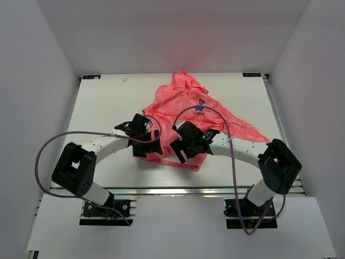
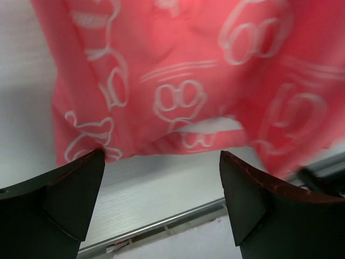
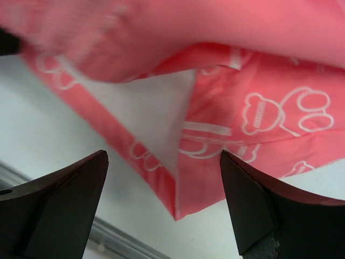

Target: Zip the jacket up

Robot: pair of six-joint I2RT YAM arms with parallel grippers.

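The coral-pink jacket [image 1: 188, 105] with white printed figures lies crumpled on the white table [image 1: 102, 108], a small blue logo [image 1: 200, 107] near its middle. My left gripper [image 1: 144, 141] is open over the jacket's lower left hem; in the left wrist view the hem [image 2: 178, 108] hangs just beyond the open fingers [image 2: 70, 189]. My right gripper [image 1: 186, 148] is open over the lower front edge. In the right wrist view a folded corner [image 3: 183, 189] with white lining [image 3: 145, 118] lies between the spread fingers [image 3: 248, 199]. I cannot make out the zipper pull.
A metal rail [image 1: 178, 190] runs along the table's near edge, also in the left wrist view [image 2: 161, 224]. Purple cables [image 1: 48, 151] loop from both arms. White walls enclose the table on three sides.
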